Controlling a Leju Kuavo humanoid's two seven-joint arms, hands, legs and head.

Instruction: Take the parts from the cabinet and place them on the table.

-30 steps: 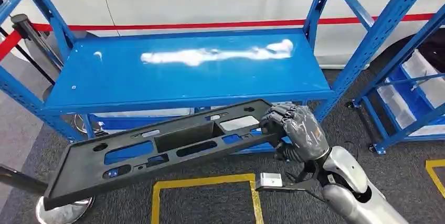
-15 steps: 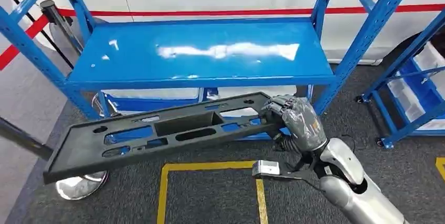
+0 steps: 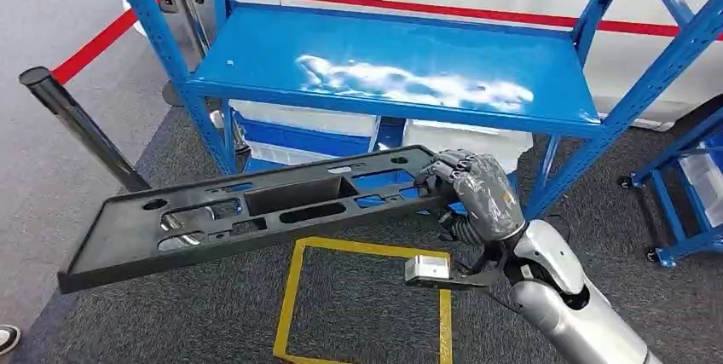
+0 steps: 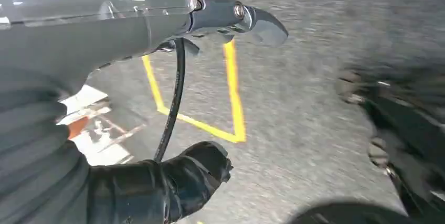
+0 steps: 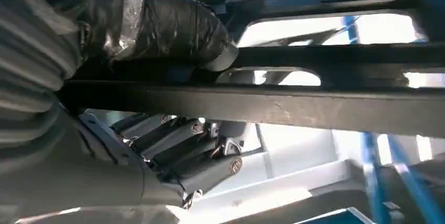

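Grey carpet; yellow floor tape; blue steel shelving

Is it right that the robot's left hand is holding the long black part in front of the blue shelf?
Not quite. It is the right hand that holds the long black part, gripping its end. The head view shows this. The rest is right: the part hangs in front of the blue shelf.

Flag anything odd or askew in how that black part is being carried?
The long black part is held by the right hand at one end only, so nearly all its length sticks out unsupported to the robot's left and slopes down toward the far end. The left hand hangs over the floor, not helping. No damage visible.
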